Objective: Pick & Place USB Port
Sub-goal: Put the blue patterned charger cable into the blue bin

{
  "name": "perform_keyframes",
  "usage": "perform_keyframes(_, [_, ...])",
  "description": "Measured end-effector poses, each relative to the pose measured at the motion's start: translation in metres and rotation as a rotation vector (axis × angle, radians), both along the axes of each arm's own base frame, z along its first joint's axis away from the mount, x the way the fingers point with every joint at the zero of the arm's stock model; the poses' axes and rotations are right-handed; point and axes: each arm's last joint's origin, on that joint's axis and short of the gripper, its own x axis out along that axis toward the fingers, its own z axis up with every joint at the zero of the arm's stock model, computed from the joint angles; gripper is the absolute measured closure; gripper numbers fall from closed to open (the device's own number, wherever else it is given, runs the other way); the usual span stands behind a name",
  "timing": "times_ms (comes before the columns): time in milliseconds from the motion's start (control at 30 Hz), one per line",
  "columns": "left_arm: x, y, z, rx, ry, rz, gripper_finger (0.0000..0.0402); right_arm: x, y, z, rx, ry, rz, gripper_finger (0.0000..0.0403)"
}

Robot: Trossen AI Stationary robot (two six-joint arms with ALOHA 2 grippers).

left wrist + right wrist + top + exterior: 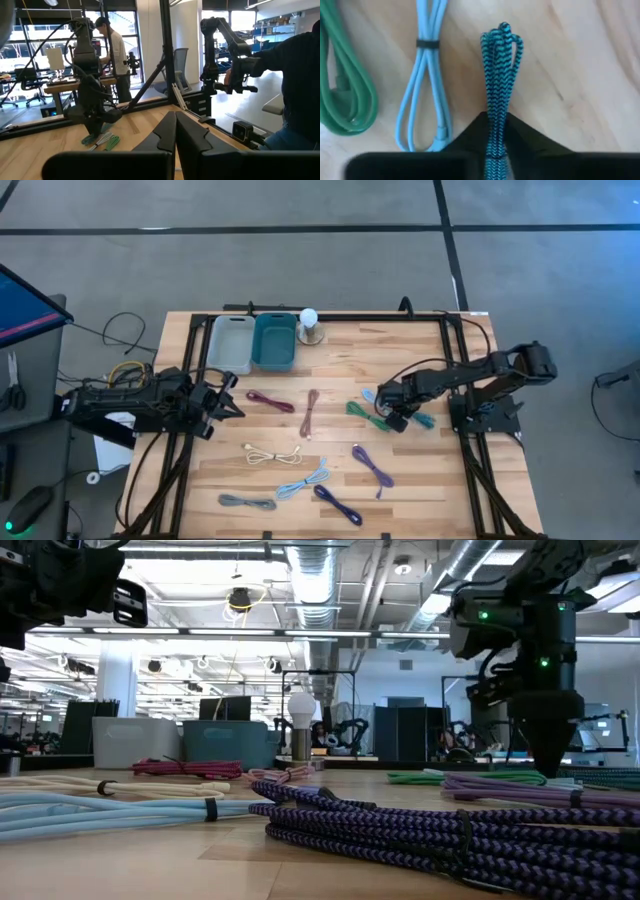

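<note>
A bundled teal-and-black braided USB cable [501, 65] lies on the wooden table at the right [422, 420]. My right gripper [496, 142] points down over it [398, 416] and is shut on it. Beside it lie a light blue cable [425, 85] and a green cable [345, 95]. My left gripper [228, 402] waits shut at the table's left side, its fingers [175, 135] holding nothing. My right gripper pinches the teal braided cable bundle between its two fingers [470, 142], coming from above and pointing down. The fingers lie across the bundle, on a stretch [496, 117] back from its looped end [502, 32]. The bundle lies flat on the table.
A pale bin [231, 343] and a teal bin [274, 342] stand at the far edge, with a light bulb on a stand [310, 325] beside them. Several more bundled cables lie about the middle and near side: maroon [270, 400], pink [311, 412], cream [270, 453], purple [372, 467].
</note>
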Motion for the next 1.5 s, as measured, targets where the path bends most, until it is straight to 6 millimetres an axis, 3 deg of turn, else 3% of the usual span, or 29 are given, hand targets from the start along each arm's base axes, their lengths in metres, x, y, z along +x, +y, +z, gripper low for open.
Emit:
perform_keyframes(67, [0.000,0.000,-0.001,0.000,0.007,0.000,0.0394,0.000,0.000,0.002,-0.001,-0.007,0.018,0.0386])
perform_keyframes(233, [0.003,0.000,-0.002,-0.002,0.034,0.000,0.0394,-0.001,0.000,0.008,-0.005,-0.036,0.043,0.0377])
perform_keyframes(367, [0.006,0.000,-0.005,-0.004,0.063,0.000,0.0394,-0.003,0.000,0.019,-0.029,-0.111,0.091,0.0392])
perform_keyframes(633, [0.006,0.000,-0.002,-0.002,0.036,0.000,0.0394,-0.011,-0.004,0.061,-0.107,-0.391,0.176,0.0392])
perform_keyframes(800, [0.006,0.000,-0.001,-0.002,0.030,0.000,0.0394,-0.010,-0.007,0.091,-0.154,-0.659,0.185,0.0392])
perform_keyframes(1167, [0.006,0.000,0.000,-0.001,0.011,0.003,0.0394,0.009,-0.007,0.122,-0.234,-1.025,0.341,0.0392])
perform_keyframes(1500, [0.013,0.012,-0.002,-0.164,0.050,0.388,0.0382,0.035,-0.009,0.119,-0.300,-1.127,0.467,0.0392])
